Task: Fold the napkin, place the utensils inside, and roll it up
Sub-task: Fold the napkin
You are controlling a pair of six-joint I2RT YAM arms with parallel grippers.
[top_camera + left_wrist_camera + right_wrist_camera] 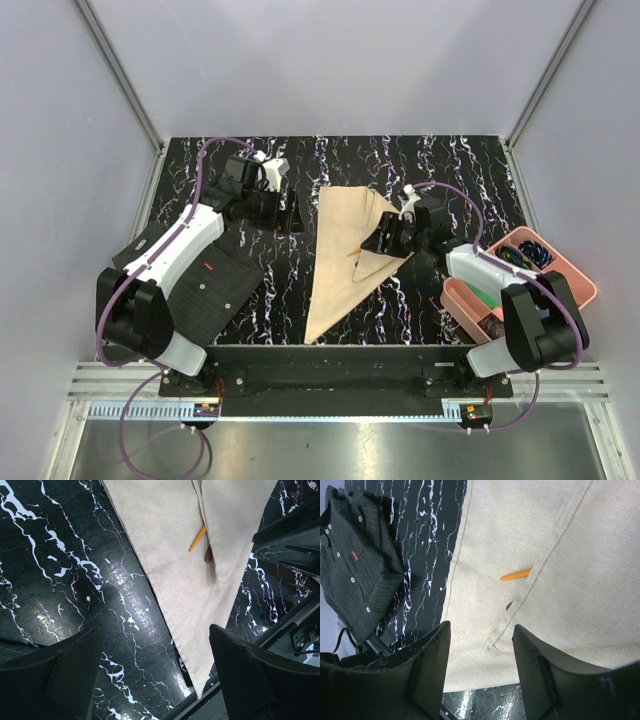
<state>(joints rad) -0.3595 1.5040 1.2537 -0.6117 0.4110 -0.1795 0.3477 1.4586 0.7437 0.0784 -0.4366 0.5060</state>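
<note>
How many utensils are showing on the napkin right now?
2. The orange stick pokes out from under the napkin's folded flap. A small brown tip beside it, likely the spoon, is mostly hidden under the same flap.

There is one beige napkin (340, 255), two utensils peeking from its fold, one orange stick (197, 538) and one dark brown tip (208, 555), one dark striped shirt (215, 290) on the left and one pink tray (460, 300) on the right.

napkin (340, 275) lies mid-table (440, 160), right flap folded over onto it. stick (197, 538) pokes out from under that flap, second utensil (208, 555) just beside it. shirt (215, 285) sits left of the napkin, tray (590, 288) far right. left gripper (290, 215) hangs behind-left, right gripper (388, 240) over the flap.
</note>
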